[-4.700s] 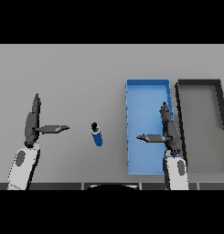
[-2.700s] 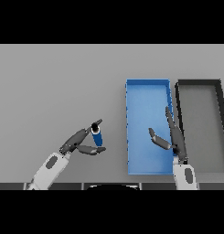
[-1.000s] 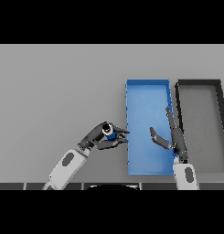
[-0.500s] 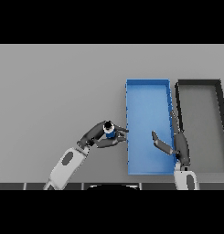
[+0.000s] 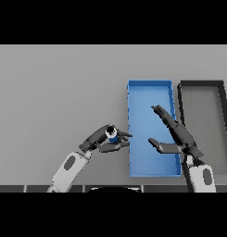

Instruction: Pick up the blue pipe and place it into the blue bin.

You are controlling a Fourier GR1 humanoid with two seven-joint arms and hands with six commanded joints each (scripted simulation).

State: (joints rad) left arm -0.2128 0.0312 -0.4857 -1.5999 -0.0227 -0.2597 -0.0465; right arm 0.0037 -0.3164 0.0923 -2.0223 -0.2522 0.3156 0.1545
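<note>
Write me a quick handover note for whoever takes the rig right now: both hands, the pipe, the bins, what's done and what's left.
Left hand: shut on the short blue pipe, held off the grey table just left of the blue rectangular bin.
Right hand: open, empty, over the blue bin's right side.
Dark grey bin: right of the blue one, not involved.
Done: pipe picked up.
Left: carry it over the bin's rim and release inside.

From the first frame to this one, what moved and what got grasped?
The left hand came in from the left, closed on the small blue pipe and carried it right, to just left of the open blue bin's left wall. The open right hand drifted slightly over the bin. The blue bin and dark grey bin stayed put.
</note>
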